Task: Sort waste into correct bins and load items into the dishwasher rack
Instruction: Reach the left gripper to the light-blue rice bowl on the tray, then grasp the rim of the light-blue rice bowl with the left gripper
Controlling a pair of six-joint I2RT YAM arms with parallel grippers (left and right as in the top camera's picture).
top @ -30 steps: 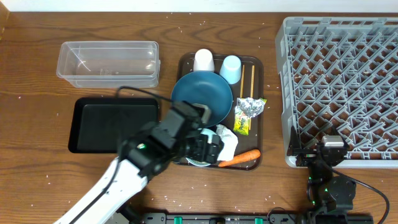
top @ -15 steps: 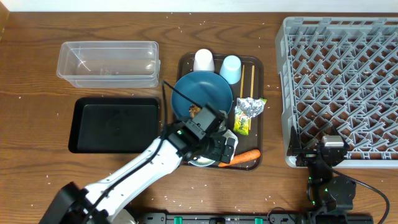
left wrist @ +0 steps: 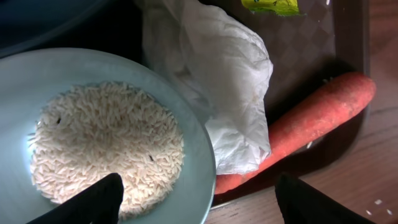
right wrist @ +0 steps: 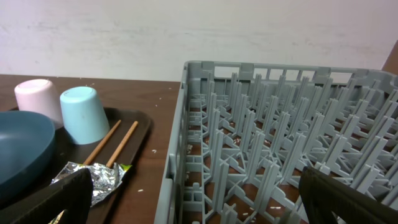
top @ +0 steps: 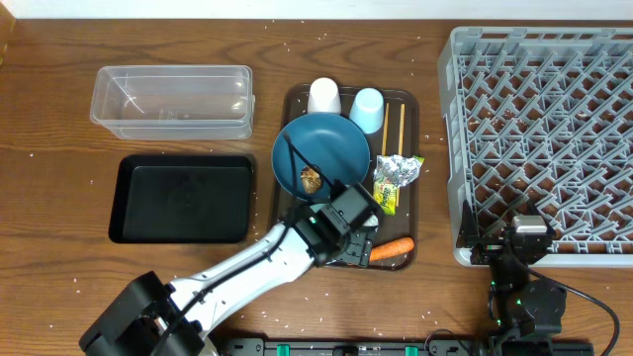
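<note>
Shift: left pincer (left wrist: 198,186) has been carried a little rightward and is now held above the rim of the light blue bowl (left wrist: 198,149) and the napkin (left wrist: 217,81).
Rack side: right pincer (right wrist: 199,199) is spread wide, nothing held, parked by the dishwasher rack (right wrist: 261,124).
Grip: left pincer is spread wide, nothing held.
Bowl: rice (left wrist: 99,143) is heaped inside; napkin is pressed against its rim; carrot (left wrist: 323,118) lies just beside.
Bins: clear tub (top: 173,99) and black tray (top: 183,203) are set well apart from the bowl, on the worktop (top: 59,148).
Risk: rice could be spilled if the bowl rim is caught together with the napkin.
</note>
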